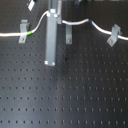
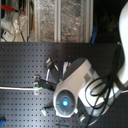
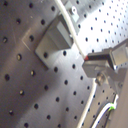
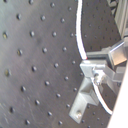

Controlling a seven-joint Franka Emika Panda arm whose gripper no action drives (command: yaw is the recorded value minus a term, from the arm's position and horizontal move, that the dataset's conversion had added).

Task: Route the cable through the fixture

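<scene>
The white cable (image 1: 75, 22) runs across the far part of the black perforated board. Its green band (image 1: 31, 32) lies by the left clip (image 1: 23, 31) of the fixture, and its blue band (image 1: 90, 21) lies between the middle clip (image 1: 68, 33) and the right clip (image 1: 115, 34). The cable rises in a hump to my gripper (image 1: 52, 17), whose fingertips a grey upright bar hides. In both wrist views the gripper (image 4: 92, 67) is shut on the cable (image 4: 79, 35). A grey clip (image 3: 54, 41) sits right beside the cable (image 3: 70, 26). I cannot tell whether the cable is in it.
The arm's bulky white body (image 2: 75, 87) with a blue light covers the gripper in the second exterior view. Shelves with clutter (image 2: 45, 20) stand behind the board. The near part of the board (image 1: 65, 95) is bare perforated plate.
</scene>
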